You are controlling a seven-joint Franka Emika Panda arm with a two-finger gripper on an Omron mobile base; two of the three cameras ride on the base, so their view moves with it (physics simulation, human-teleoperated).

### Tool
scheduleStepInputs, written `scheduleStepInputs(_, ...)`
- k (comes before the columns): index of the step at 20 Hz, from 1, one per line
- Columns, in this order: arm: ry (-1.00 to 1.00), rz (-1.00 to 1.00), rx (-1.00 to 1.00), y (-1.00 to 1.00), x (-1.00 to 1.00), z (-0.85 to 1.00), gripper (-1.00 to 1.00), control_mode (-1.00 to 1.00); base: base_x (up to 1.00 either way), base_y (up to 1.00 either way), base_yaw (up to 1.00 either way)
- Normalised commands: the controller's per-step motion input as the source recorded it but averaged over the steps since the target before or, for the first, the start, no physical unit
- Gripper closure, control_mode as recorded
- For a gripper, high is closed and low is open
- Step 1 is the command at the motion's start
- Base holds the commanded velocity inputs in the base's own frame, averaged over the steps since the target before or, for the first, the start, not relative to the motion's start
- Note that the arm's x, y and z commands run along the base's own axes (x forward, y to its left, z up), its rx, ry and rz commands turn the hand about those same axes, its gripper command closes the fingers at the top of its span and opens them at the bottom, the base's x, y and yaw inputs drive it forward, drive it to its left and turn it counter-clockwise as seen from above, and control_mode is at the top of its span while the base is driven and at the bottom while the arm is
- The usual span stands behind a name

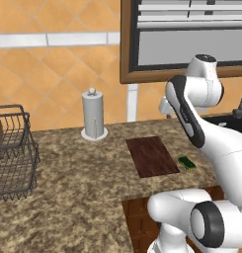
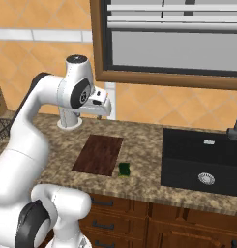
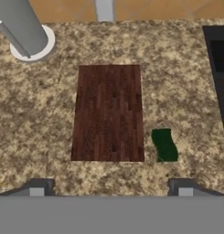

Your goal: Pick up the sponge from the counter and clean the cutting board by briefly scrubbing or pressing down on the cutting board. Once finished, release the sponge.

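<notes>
The dark reddish-brown cutting board (image 1: 152, 155) (image 2: 98, 154) (image 3: 109, 112) lies flat on the speckled granite counter (image 1: 83, 188) (image 2: 144, 145) (image 3: 177, 91). Just off its near right corner, on the granite, rests the small dark green sponge (image 1: 187, 162) (image 2: 124, 169) (image 3: 164, 145). My gripper (image 2: 101, 115) (image 3: 111, 189) hangs well above the board, pointing straight down, open and holding nothing. In the hand view the two fingertips (image 3: 36, 187) stand far apart, with the board between them and the sponge toward the right one.
A grey paper towel holder (image 1: 94, 115) (image 3: 24, 32) stands behind the board to the left. A wire basket (image 1: 11, 153) sits at the counter's far left. The black sink (image 2: 202, 160) (image 3: 218, 68) with its faucet (image 2: 236, 128) lies to the right.
</notes>
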Motion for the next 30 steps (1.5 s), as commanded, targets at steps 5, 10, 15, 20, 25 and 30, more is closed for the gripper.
scheduleStepInputs(5,0.0,0.0,-0.15,-0.47,0.0,-0.55,-1.0,-1.0,0.0,0.0,0.0)
scheduleStepInputs(10,0.01,0.0,-0.17,-0.6,0.0,-0.58,-1.0,-1.0,0.0,0.0,0.0)
scheduleStepInputs(15,0.0,0.0,-0.01,-0.81,0.0,-0.3,-1.0,-1.0,0.0,0.0,0.0)
scheduleStepInputs(20,0.0,0.0,0.02,-0.34,0.0,-0.47,-1.0,-1.0,0.0,0.0,0.0)
scheduleStepInputs(25,-0.05,0.0,0.0,0.45,0.0,-0.39,-1.0,-1.0,0.0,0.0,0.0)
scheduleStepInputs(30,-0.01,0.04,0.0,0.35,0.03,-0.22,-1.0,-1.0,0.0,0.0,0.0)
